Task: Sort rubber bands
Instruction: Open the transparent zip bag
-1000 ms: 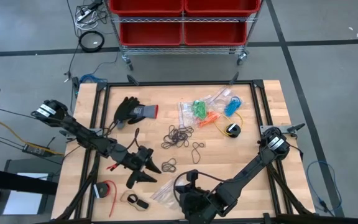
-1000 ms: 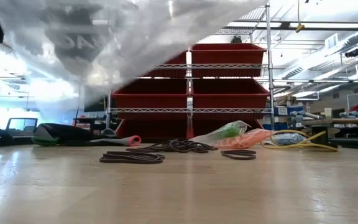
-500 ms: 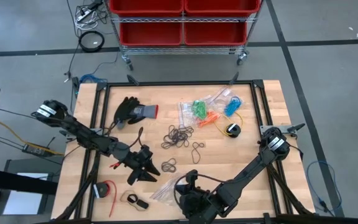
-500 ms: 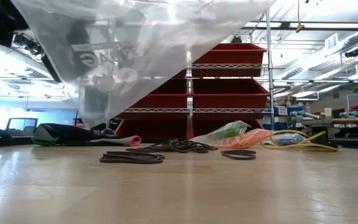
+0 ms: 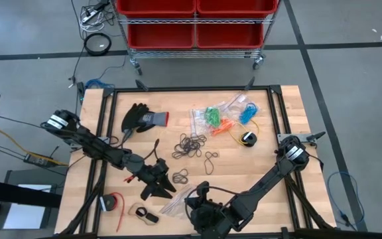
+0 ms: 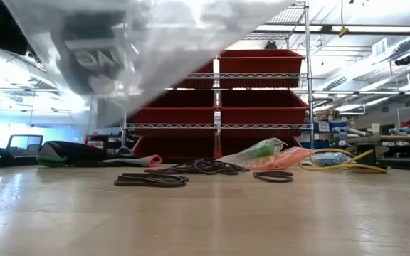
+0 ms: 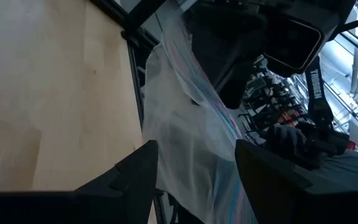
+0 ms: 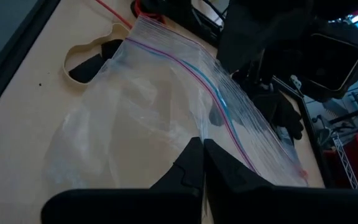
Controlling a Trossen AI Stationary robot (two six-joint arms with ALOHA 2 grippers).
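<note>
Two grippers meet at the table's near edge: the right gripper [image 8: 199, 163], jaws pressed together, pinches a clear zip bag [image 8: 166, 118], and the left gripper [image 5: 159, 189] is part open around its mouth. Farther back, black rubber bands [image 5: 190, 146] lie loose at mid-table, with coloured ones bagged behind.

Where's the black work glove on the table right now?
In the high view the black glove lies at the table's far left, left of the pile of black rubber bands and beyond the left gripper.
</note>
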